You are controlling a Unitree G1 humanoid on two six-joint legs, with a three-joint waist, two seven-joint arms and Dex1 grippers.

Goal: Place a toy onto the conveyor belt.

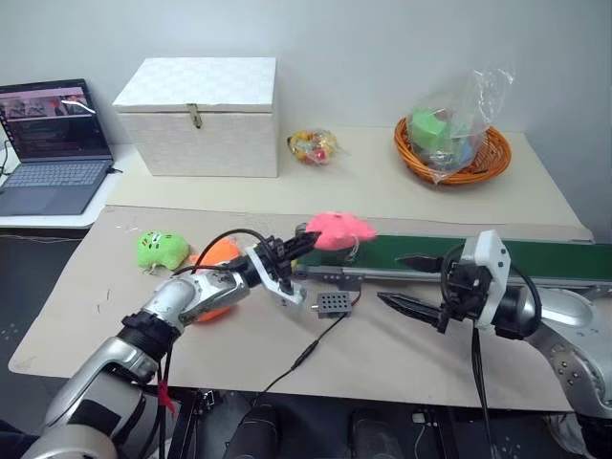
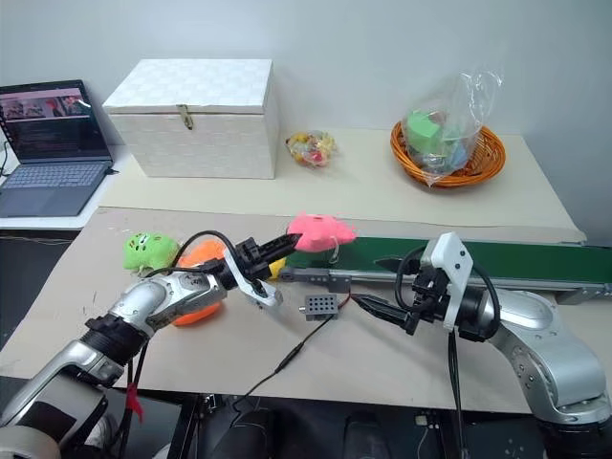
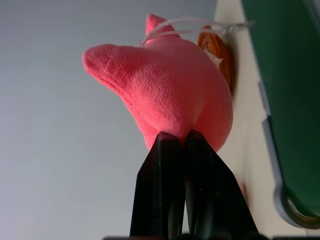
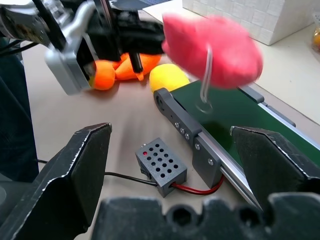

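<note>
Above the belt's near end hangs the pink toy, pinched at the tips of the left gripper, belt running lengthwise away to the right, while the right gripper, jaws spread and empty, waits alongside.

No readable text; laptop screen shows content too small to read.

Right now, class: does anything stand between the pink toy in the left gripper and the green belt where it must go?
Nothing visible does. The left gripper holds the pink toy in the air above the near end of the belt, and the belt surface under it is bare.
</note>
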